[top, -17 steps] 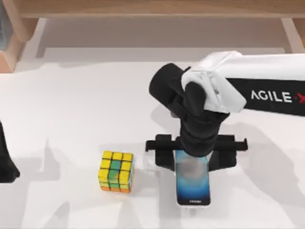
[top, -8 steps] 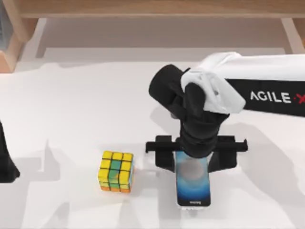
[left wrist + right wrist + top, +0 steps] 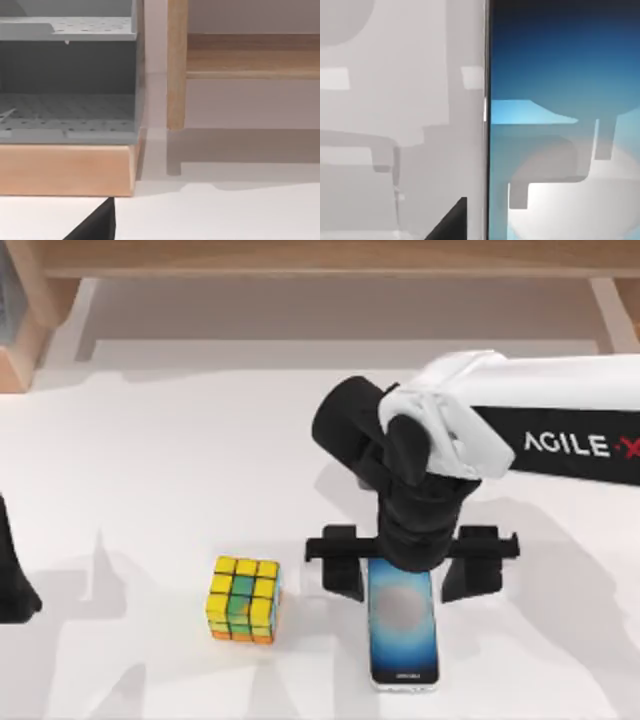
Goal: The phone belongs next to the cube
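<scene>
Now spread wider than a second ago, right gripper [image 3: 401,578] straddling slim blue-screened silver-edged phone [image 3: 402,625], seemingly released flat on white table [image 3: 150,490], right of yellow-green puzzle cube [image 3: 243,599], apart. Left arm parked at left edge.

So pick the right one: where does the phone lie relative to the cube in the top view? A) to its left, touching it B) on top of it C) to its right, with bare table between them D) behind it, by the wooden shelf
C: the phone lies flat to the right of the cube, with bare table between them, under the right gripper, whose fingers stand spread either side of its top end.
</scene>
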{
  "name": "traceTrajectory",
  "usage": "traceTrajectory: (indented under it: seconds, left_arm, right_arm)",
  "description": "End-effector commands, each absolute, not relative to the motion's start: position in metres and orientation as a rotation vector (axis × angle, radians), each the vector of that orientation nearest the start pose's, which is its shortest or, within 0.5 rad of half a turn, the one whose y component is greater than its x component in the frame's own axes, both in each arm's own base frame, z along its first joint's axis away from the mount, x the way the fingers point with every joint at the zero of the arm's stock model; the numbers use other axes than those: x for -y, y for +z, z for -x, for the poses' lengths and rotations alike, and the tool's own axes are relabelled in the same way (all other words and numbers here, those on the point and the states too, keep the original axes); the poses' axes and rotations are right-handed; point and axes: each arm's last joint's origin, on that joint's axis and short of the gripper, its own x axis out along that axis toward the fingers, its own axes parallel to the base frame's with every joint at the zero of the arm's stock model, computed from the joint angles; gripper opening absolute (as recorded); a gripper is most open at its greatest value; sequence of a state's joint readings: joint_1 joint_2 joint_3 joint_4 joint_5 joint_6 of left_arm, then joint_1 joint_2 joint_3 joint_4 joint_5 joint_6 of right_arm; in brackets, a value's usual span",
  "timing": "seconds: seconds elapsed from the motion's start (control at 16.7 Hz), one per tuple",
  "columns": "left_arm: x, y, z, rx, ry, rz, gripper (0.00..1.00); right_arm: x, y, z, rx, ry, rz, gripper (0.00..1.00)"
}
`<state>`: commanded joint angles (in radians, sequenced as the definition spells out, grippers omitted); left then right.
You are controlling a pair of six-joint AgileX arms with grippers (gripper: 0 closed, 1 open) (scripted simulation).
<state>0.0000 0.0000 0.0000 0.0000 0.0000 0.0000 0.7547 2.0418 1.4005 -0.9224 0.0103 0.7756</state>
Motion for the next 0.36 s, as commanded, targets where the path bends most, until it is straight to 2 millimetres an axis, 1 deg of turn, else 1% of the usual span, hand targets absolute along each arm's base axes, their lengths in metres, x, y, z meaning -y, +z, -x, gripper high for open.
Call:
traceTrajectory:
  seconds: [0.06, 0.36]
  left_arm:
    - [0.0012, 0.16, -0.1057, 0.0, 0.0, 0.0, 1.0]
    - [0.0012, 0.16, -0.1057, 0.0, 0.0, 0.0, 1.0]
  right_arm:
    - [-0.2614, 0.1375, -0.2738, -1.56, -0.012, -0.01, 1.0]
    - [-0.2614, 0.1375, -0.2738, -1.56, -0.012, -0.01, 1.0]
